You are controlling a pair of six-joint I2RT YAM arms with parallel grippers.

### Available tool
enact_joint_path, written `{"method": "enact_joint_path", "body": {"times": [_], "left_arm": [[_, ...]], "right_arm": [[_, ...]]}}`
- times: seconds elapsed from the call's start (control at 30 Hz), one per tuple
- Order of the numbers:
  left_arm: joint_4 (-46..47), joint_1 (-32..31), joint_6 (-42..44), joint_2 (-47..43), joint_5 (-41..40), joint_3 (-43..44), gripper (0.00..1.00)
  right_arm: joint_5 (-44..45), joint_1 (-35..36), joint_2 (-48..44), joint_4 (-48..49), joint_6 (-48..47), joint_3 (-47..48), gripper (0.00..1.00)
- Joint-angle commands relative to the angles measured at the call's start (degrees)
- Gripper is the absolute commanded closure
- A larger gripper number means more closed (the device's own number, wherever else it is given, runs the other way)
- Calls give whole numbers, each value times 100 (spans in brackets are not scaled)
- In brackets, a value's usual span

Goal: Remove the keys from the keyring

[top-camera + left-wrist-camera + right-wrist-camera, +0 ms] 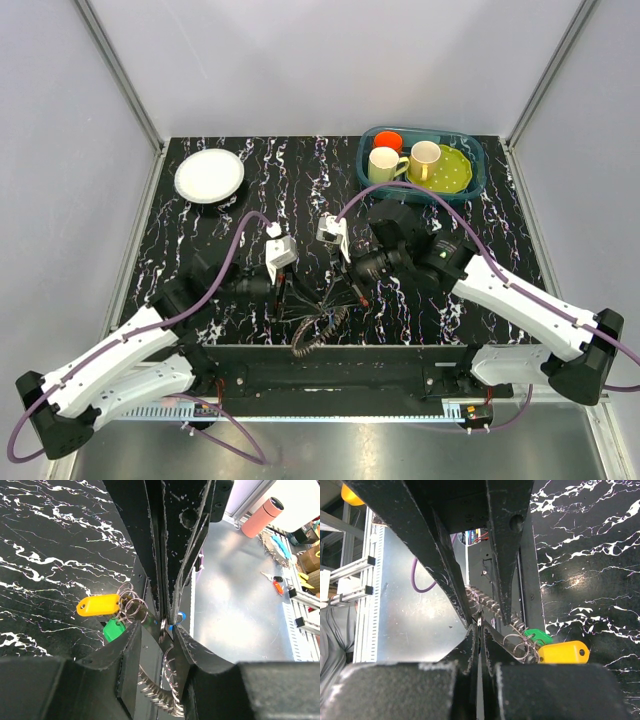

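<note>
Plastic tags and small metal rings on the keyring (338, 318); right gripper (479, 626) pinches it, left gripper (157, 629) narrow, grip unclear; you next work one key off.

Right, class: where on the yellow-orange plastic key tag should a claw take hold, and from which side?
Probably pinch the yellow-orange plastic key tag at its free rounded end, across the flat faces, from the black marbled table side. That end juts clear; the other is caught among small metal rings beside the green tag.
</note>
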Motion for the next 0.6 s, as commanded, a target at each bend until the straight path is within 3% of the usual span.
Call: {"method": "enact_joint_path", "body": {"times": [0.0, 0.1, 0.13, 0.2, 0.4, 0.5, 0.57], "left_arm": [[430, -4, -104, 51, 227, 104, 70], [474, -13, -96, 121, 402, 95, 82], [483, -13, -96, 165, 533, 86, 94], [509, -4, -87, 174, 657, 51, 100], [825, 4, -122, 69, 536, -142, 100], [1098, 13, -140, -81, 298, -213, 100], [1168, 40, -131, -177, 219, -221, 100]], "right_arm": [[-239, 33, -179, 422, 70, -3, 100], [-283, 33, -188, 493, 61, -56, 100], [-283, 33, -188, 528, 53, -65, 100], [-292, 33, -188, 554, 52, -83, 100], [50, 33, -293, 774, 324, -126, 98], [270, 33, -434, 1247, 789, -336, 79], [349, 42, -644, 1450, 1027, -591, 73]]}}
